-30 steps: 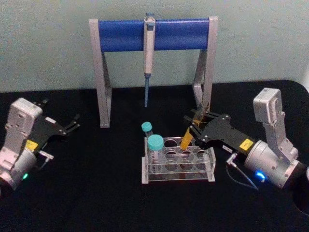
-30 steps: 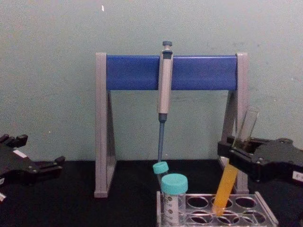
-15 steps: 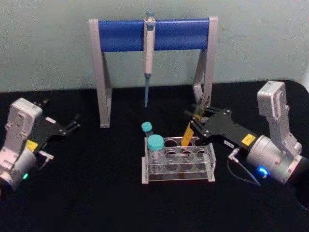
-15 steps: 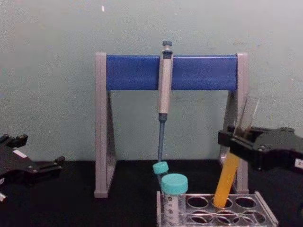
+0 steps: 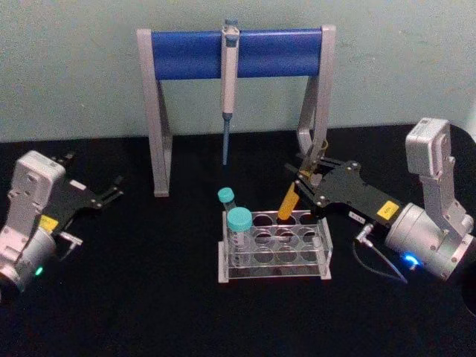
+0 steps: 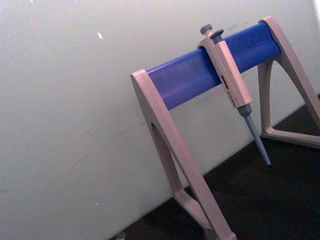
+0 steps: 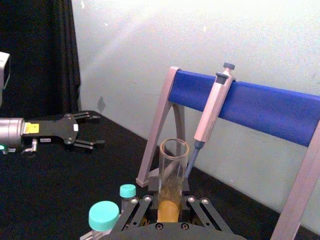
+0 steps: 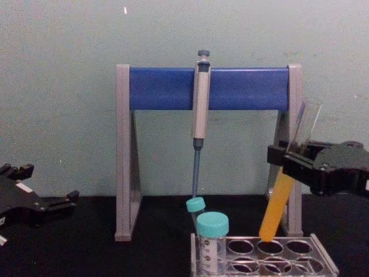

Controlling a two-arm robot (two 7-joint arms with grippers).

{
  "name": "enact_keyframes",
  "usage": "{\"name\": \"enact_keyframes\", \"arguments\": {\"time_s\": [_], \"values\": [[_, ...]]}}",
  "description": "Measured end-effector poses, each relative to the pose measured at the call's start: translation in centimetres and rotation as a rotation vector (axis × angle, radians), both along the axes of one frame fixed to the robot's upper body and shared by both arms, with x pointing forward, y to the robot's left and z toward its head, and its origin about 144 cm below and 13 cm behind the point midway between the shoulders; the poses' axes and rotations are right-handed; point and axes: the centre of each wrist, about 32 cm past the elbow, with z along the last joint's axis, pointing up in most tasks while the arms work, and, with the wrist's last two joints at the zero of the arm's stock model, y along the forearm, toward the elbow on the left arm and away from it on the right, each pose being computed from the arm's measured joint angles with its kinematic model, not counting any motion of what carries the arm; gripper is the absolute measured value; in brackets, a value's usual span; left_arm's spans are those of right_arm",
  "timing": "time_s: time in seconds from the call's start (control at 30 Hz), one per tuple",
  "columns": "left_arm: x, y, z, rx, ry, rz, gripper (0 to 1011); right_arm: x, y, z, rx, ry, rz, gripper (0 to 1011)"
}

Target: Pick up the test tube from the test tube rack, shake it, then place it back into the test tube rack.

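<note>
One test tube [image 8: 277, 205] — tilted in right claw [image 8: 291, 161] — tip just above rack [image 8: 326, 261].

The scene was lit softly and evenly; the pale wall [image 8: 57, 115] was rendered bright, while the black table [image 5: 163, 297] was left dark and flat. Faint glints were caught on the clear plastic of the test tube rack [image 5: 275, 239].

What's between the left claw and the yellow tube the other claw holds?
Head view: between left gripper and the test tube in the right gripper stand the pipette stand's left leg and two teal-capped tubes.
</note>
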Motion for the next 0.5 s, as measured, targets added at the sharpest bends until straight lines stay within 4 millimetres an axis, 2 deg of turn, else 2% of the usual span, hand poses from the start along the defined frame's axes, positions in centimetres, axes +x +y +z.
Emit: {"name": "enact_keyframes", "arguments": {"time_s": [0.5], "values": [[0.0, 0.0, 0.0, 0.0, 0.0, 0.0, 1001, -0.15, -0.03, 0.44, 0.001, -0.006, 0.006, 230]]}}
